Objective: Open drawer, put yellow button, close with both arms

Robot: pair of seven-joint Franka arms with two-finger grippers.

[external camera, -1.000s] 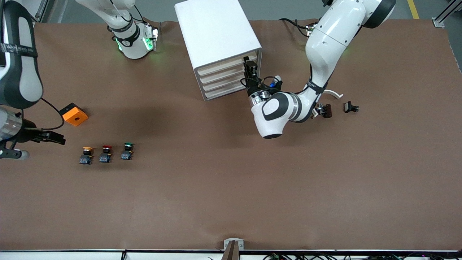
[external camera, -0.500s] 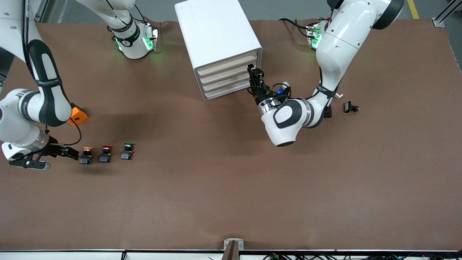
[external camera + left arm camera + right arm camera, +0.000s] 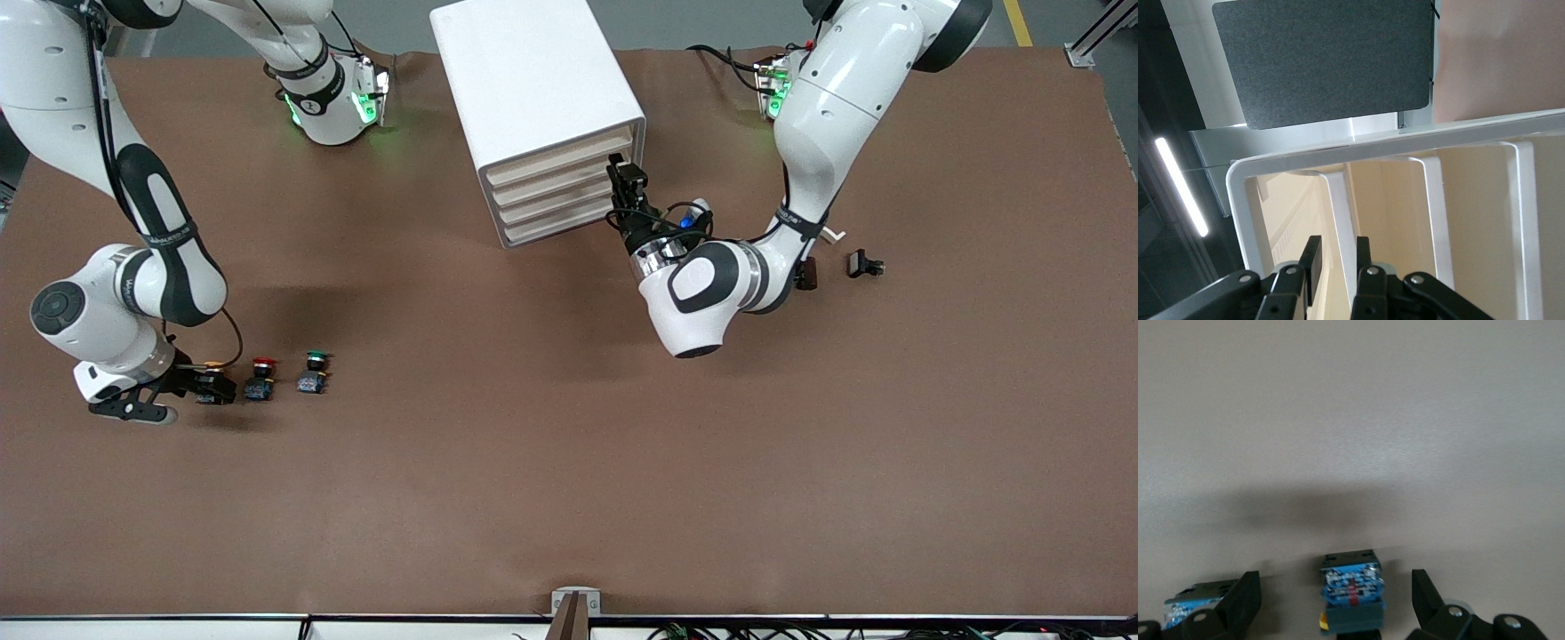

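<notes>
The right gripper [image 3: 203,388] sat low at the yellow button [image 3: 1353,595], fingers spread wide with the button between them and apart from both; it needed to square up and pinch the body without nudging the red button [image 3: 260,380] just beside. At the cabinet [image 3: 533,98], the left gripper [image 3: 1335,252] stood with fingers nearly together at the edge of the drawer [image 3: 560,161], which looked not yet pulled out.

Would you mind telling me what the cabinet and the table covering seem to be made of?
The cabinet looks like smooth white plastic or painted metal, going by its even sheen and rounded edges. The table covering looks like matte brown paper or thin sheet, wrinkled along its edge by the arms' bases.
</notes>
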